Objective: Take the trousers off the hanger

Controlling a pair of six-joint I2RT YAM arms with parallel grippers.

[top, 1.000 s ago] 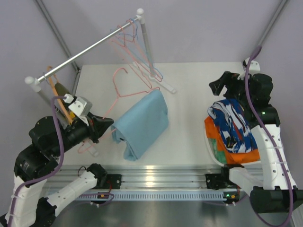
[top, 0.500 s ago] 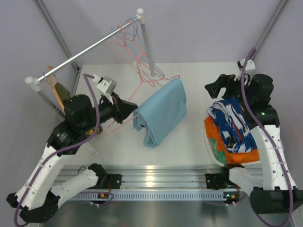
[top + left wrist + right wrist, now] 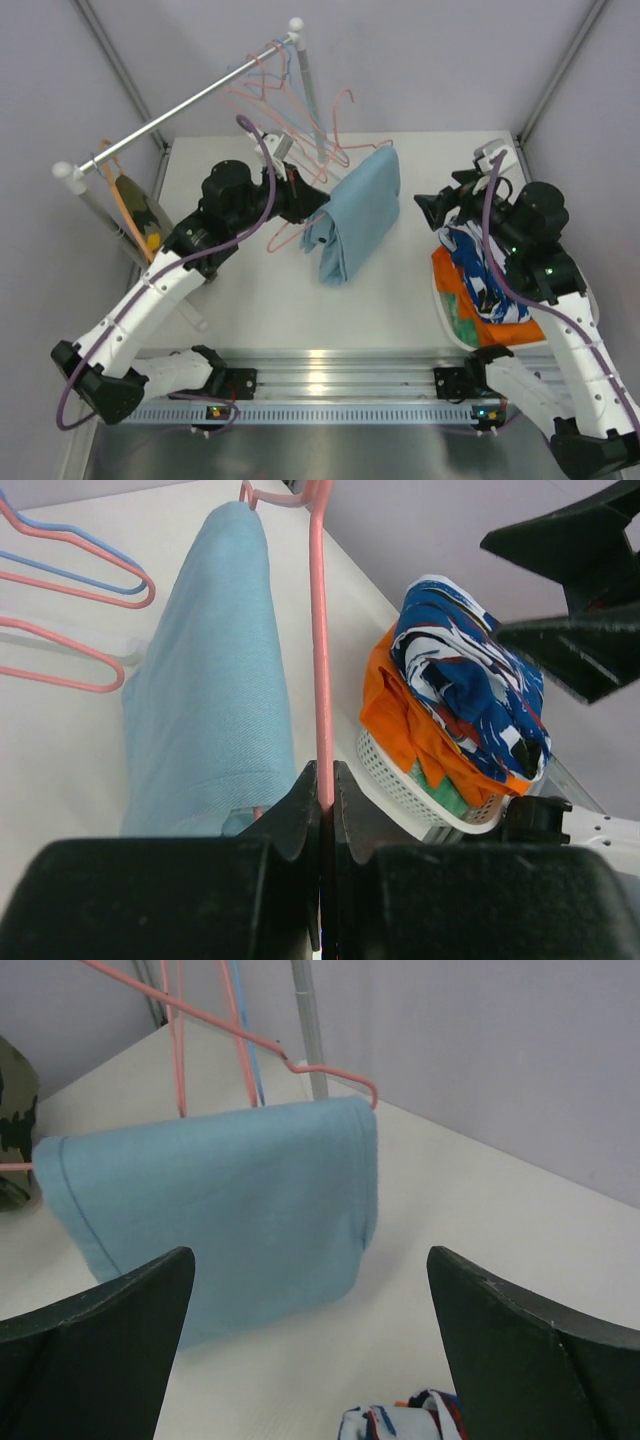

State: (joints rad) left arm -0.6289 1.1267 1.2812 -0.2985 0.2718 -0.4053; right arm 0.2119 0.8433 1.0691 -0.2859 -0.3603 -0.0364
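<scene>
Light blue trousers [image 3: 357,212] hang folded over a pink hanger [image 3: 322,630] above the middle of the table. My left gripper [image 3: 312,200] is shut on that hanger's wire [image 3: 325,770], just left of the cloth. My right gripper [image 3: 432,202] stands open a short way to the right of the light blue trousers [image 3: 220,1200], facing them, with nothing between its fingers [image 3: 110,1330]. Blue-and-white patterned trousers [image 3: 490,262] lie on top of orange ones [image 3: 520,325] and mint green ones [image 3: 462,318] in the basket. Camouflage trousers [image 3: 140,205] hang on the rail at the left.
A white basket [image 3: 395,780] stands at the right of the table under my right arm. A clothes rail [image 3: 180,108] runs from far left to the back middle, with several empty pink and blue hangers [image 3: 285,95] near its upright post [image 3: 308,95].
My left arm has carried the hanger with the light blue trousers right and toward the back. My right gripper has moved left toward them and spread wider.
</scene>
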